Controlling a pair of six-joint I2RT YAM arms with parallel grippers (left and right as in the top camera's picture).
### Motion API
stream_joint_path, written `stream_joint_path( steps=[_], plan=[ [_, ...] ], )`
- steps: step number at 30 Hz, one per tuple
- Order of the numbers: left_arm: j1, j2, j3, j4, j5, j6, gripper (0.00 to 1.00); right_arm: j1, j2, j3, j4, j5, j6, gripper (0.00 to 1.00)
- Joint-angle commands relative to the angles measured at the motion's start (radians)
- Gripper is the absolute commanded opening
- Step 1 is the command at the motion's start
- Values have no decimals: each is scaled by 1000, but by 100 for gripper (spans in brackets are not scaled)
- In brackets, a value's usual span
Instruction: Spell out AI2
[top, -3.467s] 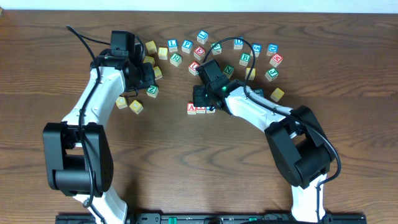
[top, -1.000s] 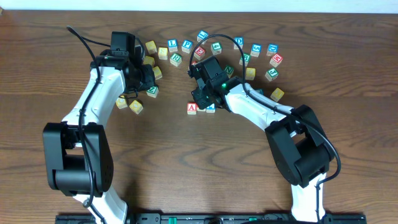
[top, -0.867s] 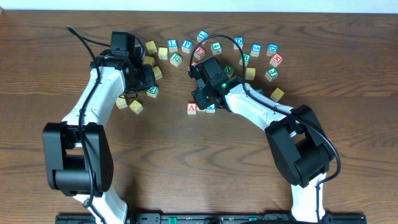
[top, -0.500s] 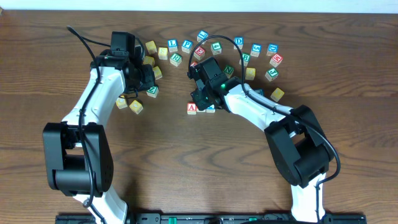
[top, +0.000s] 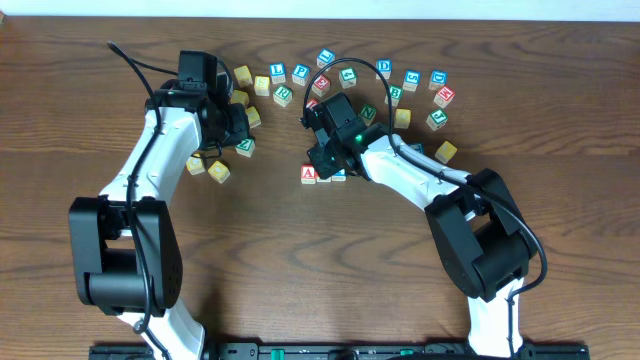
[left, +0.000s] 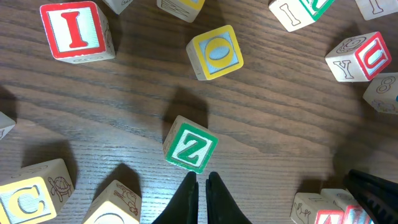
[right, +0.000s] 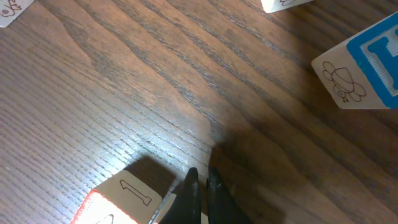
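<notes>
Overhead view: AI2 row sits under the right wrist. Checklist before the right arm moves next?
1. Red A cube at the row's left end: ok.
2. Middle cube reads I: cannot tell, too small and crowded by the wrist.
3. Blue end cube reads 2: cannot tell, partly under the arm.
4. Right gripper shut with nothing between its fingers: ok.
5. Left gripper shut and empty, beside the green Z cube, away from the row: ok.
6. Row straight, cubes touching: cannot tell.

The A cube (top: 308, 174) lies on the worktop (top: 300, 260), before an arc of scattered cubes (top: 300, 72); the Z cube (top: 244, 146) lies to its left.
</notes>
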Motion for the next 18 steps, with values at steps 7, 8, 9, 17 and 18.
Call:
stream_joint_path(
  steps=[7,8,9,17,18],
  plan=[
    [2,-5,2,0,-14,-13,7,11,13,17,-3,-17,-8,1],
    [2,-5,2,0,-14,-13,7,11,13,17,-3,-17,-8,1],
    [2,-5,2,0,-14,-13,8,11,13,17,-4,-17,-8,1],
    [2,-5,2,0,-14,-13,7,11,13,17,-8,-18,-8,1],
    [2,-5,2,0,-14,-12,7,11,13,17,-8,-18,-8,1]
  ],
)
